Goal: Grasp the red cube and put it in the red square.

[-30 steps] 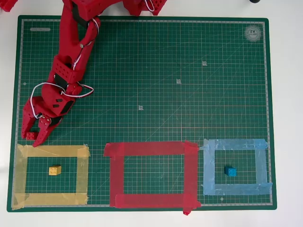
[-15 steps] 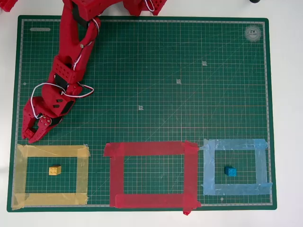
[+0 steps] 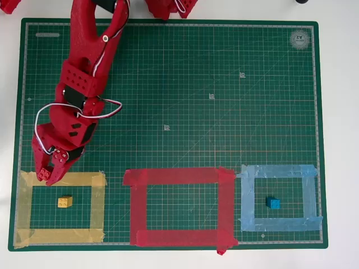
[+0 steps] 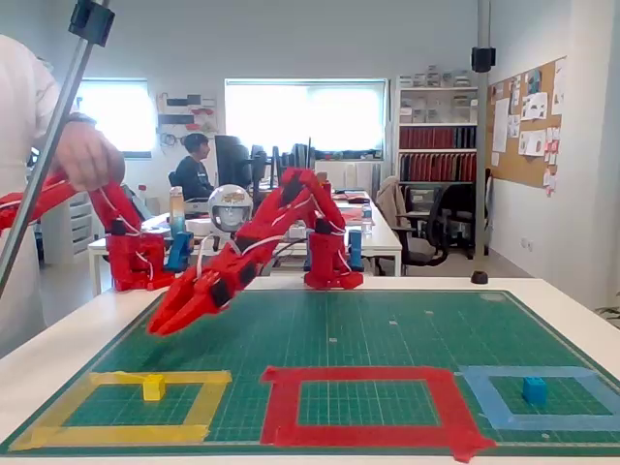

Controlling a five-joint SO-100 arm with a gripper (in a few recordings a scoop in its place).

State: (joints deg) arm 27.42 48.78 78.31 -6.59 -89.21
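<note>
In the overhead view my red gripper (image 3: 47, 172) is shut on the red cube (image 3: 43, 173), a tiny studded brick pinched between the fingertips. It hangs over the top left corner of the yellow tape outline (image 3: 84, 179). The fixed view shows the gripper (image 4: 165, 321) raised above the green mat and pointing down to the left; there the cube blends in with the red fingers. The red square (image 3: 179, 176) (image 4: 363, 375), a big outline of wide red tape, lies at the mat's front middle, to the right of the gripper, with nothing inside it.
A yellow block (image 3: 65, 202) (image 4: 153, 387) sits inside the yellow outline, just below the gripper in the overhead view. A blue block (image 3: 273, 203) (image 4: 534, 389) sits inside the light blue tape outline (image 3: 277, 171) at the right. The green cutting mat (image 3: 224, 84) covers the table.
The fingers closed on the red cube at the mat's left edge. The gripper then rose and moved down the overhead picture, over the yellow tape.
</note>
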